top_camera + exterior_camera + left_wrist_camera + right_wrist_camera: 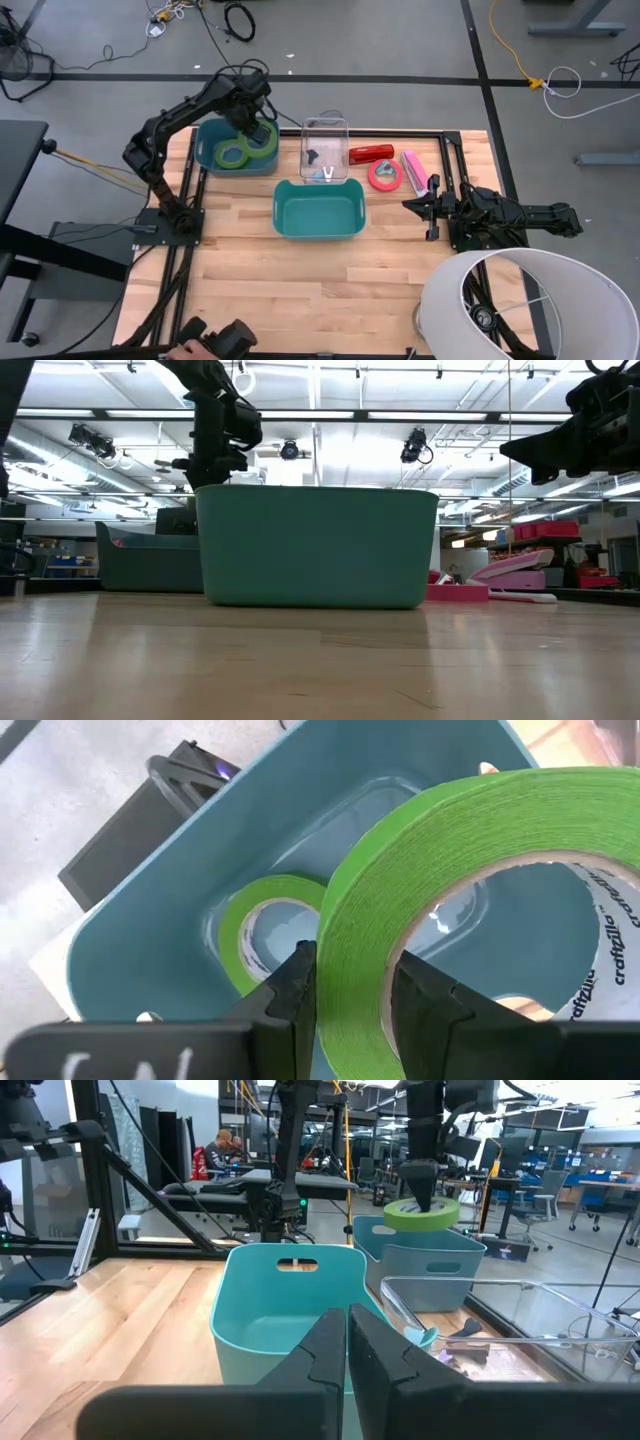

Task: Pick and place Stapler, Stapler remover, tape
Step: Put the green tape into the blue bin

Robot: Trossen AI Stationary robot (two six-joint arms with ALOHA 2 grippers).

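A: Where is the left end effector (262,134)?

B: Above the blue-grey bin (205,152) at the far left of the counter (300,280) — its fingers (296,982) are clamped across the band of a green tape roll (470,870), one finger inside the ring and one outside. The roll hangs over the bin, tilted.

A: And the other tape?

B: A second green roll (233,155) lies flat on the floor of that same bin. The pinkish-red roll (385,175) lies on the counter to the right of the clear container (325,152), between a red stapler (371,153) and a pink stapler (414,171).

A: The remover?

B: Small dark and pale items sit inside the clear container; I cannot tell which is which.

A: The right arm?

B: Its end effector (420,206) waits raised at the right side of the counter — fingers (320,1342) pressed together on nothing, pointing toward the teal bin (316,208) in the middle.
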